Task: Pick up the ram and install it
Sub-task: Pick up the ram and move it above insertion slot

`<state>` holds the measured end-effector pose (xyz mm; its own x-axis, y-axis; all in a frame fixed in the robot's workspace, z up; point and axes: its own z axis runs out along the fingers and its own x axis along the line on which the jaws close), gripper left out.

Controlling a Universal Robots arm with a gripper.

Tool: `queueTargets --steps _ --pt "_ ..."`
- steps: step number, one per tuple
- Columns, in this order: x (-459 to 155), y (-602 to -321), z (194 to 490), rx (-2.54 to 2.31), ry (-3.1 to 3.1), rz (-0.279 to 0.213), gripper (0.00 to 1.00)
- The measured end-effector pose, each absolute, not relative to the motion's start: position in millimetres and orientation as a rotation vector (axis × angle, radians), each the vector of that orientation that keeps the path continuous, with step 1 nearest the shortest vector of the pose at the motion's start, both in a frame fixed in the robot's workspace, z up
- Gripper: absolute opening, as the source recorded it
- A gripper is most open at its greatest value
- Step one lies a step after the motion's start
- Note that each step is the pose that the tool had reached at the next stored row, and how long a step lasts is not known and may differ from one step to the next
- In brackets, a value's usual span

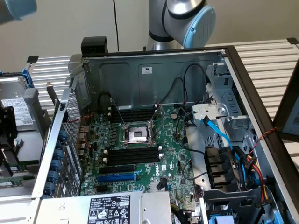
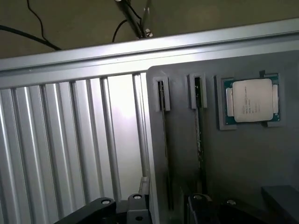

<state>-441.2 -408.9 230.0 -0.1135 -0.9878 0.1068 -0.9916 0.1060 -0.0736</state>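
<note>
Here the ram (image 2: 199, 140) stands on edge in a slot of the gray tray (image 2: 243, 168), near a processor chip (image 2: 252, 100). The end effector (image 2: 168, 210) hangs open and empty just beside it. The stick is probably light, stiff and fragile, so pinch its flat faces mid-length.

I can see just the thin edge of the ram (image 2: 199, 140), standing in a slot of the gray holder (image 2: 243, 158). Its chips and label are hidden. The next slot (image 2: 163, 140) holds a stick too. The print on the chip (image 2: 252, 100) is too small to read. My gripper (image 2: 145, 210) is cut off by the picture's edge. In the exterior view the arm (image 1: 182, 21) is cut off up high. A blurry blue thing (image 1: 16, 8) sits in the far corner on the exterior view's left.
</note>
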Motion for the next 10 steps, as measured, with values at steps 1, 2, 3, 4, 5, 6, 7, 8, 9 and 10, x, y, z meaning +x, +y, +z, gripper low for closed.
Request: queueTargets --steps 1,2,3,4,5,6,7,8,9,10 --pt "-441 -407 228 2.071 -2.313 0.197 0.36" --pt "-441 -407 226 2.071 -2.313 0.197 0.36" --pt "-442 -407 225 2.071 -2.313 0.197 0.36" --pt "-443 -407 223 2.071 -2.313 0.197 0.36" --pt "-443 -407 221 2.071 -2.313 0.197 0.36" --pt "-444 -407 219 2.071 -2.313 0.197 0.36" --pt "-445 -407 217 2.071 -2.313 0.197 0.36" --pt "-445 -407 215 2.071 -2.313 0.197 0.36" --pt "-446 -407 213 2.071 -2.313 0.197 0.36" --pt "-447 -407 212 2.071 -2.313 0.197 0.36"
